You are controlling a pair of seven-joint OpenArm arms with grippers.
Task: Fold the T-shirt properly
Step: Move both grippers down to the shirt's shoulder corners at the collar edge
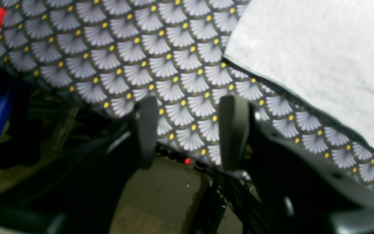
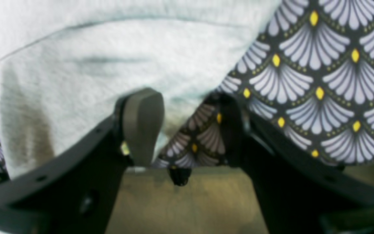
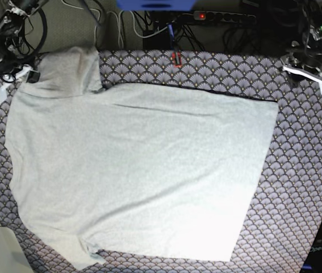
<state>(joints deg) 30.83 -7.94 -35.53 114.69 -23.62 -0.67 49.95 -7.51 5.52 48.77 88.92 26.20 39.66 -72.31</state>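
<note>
Two claws sit at the desk's far corners. At the base view's left, the right claw (image 2: 187, 130) is spread wide over the T-shirt (image 3: 138, 170) sleeve edge, gripping nothing. Centrally the T-shirt lies flat on the scallop-patterned tablecloth (image 3: 297, 187). At right, the left claw (image 1: 188, 133) stands parted and empty over bare cloth.

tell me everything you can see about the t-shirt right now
The T-shirt is light heather-grey, soft cotton by its look, and spread mostly flat over the scallop-patterned tablecloth, covering most of it. No lettering shows on the upward side. One sleeve juts toward the far edge, another lies at the near corner. Shallow creases cross it near the far edge. The right gripper stands open at that far sleeve's edge, both fingers hovering well above the fabric and cloth.
</note>
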